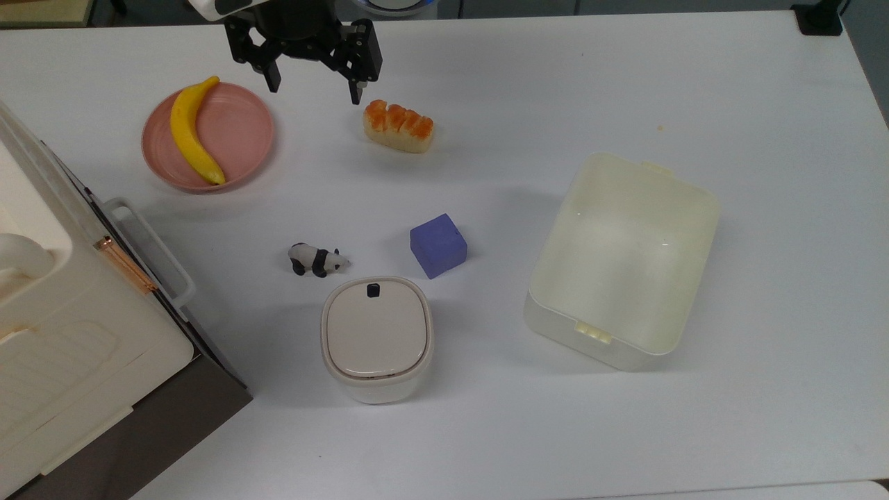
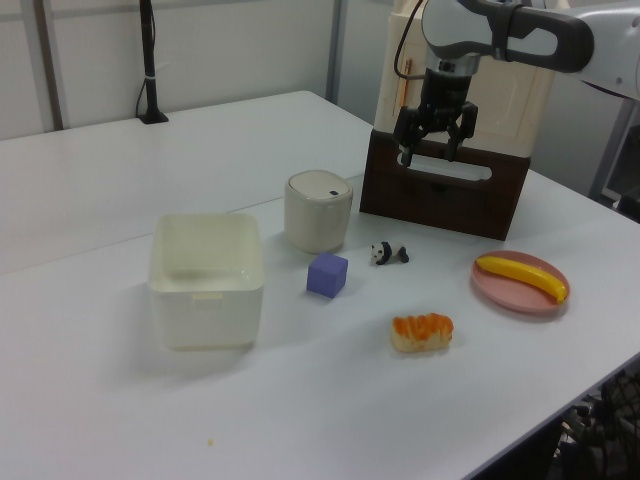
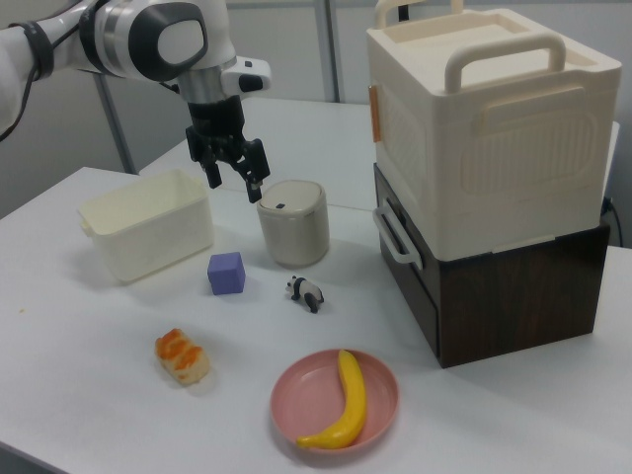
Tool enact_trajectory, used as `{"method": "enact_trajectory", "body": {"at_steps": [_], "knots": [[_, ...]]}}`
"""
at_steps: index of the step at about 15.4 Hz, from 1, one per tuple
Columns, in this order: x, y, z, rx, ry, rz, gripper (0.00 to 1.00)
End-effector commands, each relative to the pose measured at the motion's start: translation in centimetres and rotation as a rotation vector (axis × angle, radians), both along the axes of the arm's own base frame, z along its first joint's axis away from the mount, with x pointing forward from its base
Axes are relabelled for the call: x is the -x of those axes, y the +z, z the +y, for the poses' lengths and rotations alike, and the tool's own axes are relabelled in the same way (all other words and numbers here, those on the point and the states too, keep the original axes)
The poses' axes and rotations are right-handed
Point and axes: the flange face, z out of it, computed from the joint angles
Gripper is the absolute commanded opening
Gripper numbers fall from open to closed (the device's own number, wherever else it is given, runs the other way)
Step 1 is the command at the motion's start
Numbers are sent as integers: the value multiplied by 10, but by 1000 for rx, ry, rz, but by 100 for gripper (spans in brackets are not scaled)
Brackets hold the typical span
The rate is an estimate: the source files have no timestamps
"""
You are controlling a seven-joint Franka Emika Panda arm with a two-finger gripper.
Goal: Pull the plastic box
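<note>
The plastic box (image 1: 625,260) is a large cream-white open tub with latch tabs on its short rims, standing on the white table at the top view's right. It shows at the left view's left (image 2: 206,278) and the right view's left (image 3: 146,235). My gripper (image 1: 314,87) hangs open and empty above the table at the top view's upper left, between the pink plate and the bread, far from the box. The same gripper (image 2: 427,153) (image 3: 233,180) is well above the tabletop in both side views.
A pink plate (image 1: 239,132) carries a banana (image 1: 192,130). A bread piece (image 1: 399,126), a purple cube (image 1: 437,244), a toy panda (image 1: 317,260) and a lidded beige container (image 1: 376,338) sit mid-table. A white ribbed crate (image 3: 486,128) stands on a dark drawer unit (image 3: 513,286).
</note>
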Motion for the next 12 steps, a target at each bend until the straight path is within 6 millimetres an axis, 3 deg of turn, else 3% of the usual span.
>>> {"method": "enact_trajectory", "body": {"at_steps": [1,12], "knots": [[11,2,-1,5,23,14,100],[5,-5,6,-7,33,19,100]]}}
